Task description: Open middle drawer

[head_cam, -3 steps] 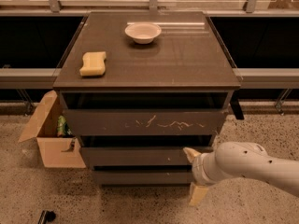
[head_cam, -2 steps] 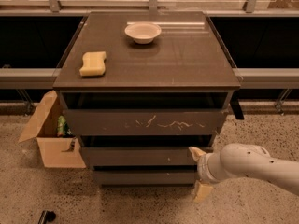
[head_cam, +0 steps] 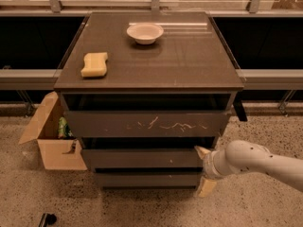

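The middle drawer is a wide, shallow dark front with one tiny white speck, second from the top of the dark cabinet. It sits a little further back than the scratched top drawer. My gripper is at the drawer's right end, low on the cabinet's right side. Its pale fingers are spread one above the other. The upper fingertip is at the drawer's top right corner, and the lower one is beside the bottom drawer. It holds nothing.
A white bowl and a yellow sponge lie on the cabinet top. An open cardboard box stands on the floor against the cabinet's left side. A low ledge with railing posts runs behind. Speckled floor lies in front.
My gripper has shifted slightly right and down along the cabinet's right edge. The drawers have not moved.
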`<state>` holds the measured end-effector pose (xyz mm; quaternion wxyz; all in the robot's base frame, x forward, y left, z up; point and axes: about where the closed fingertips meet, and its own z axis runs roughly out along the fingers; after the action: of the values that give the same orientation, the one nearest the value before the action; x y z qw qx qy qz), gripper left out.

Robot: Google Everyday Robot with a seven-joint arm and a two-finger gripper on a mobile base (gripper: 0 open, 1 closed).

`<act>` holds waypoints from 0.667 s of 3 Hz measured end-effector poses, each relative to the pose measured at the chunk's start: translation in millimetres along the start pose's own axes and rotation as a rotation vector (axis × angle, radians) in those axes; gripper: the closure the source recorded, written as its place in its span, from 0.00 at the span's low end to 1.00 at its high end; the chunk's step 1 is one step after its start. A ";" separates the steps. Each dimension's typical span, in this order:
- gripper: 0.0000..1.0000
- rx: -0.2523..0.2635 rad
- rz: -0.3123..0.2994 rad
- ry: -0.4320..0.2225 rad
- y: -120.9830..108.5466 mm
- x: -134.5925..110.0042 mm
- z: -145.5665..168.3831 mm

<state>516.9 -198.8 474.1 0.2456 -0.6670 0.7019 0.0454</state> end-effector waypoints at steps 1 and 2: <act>0.00 0.004 0.001 -0.031 -19.8 9.4 15.9; 0.00 0.006 0.004 -0.062 -42.1 16.3 31.1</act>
<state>566.3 -206.0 451.5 0.2693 -0.6632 0.6954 0.0645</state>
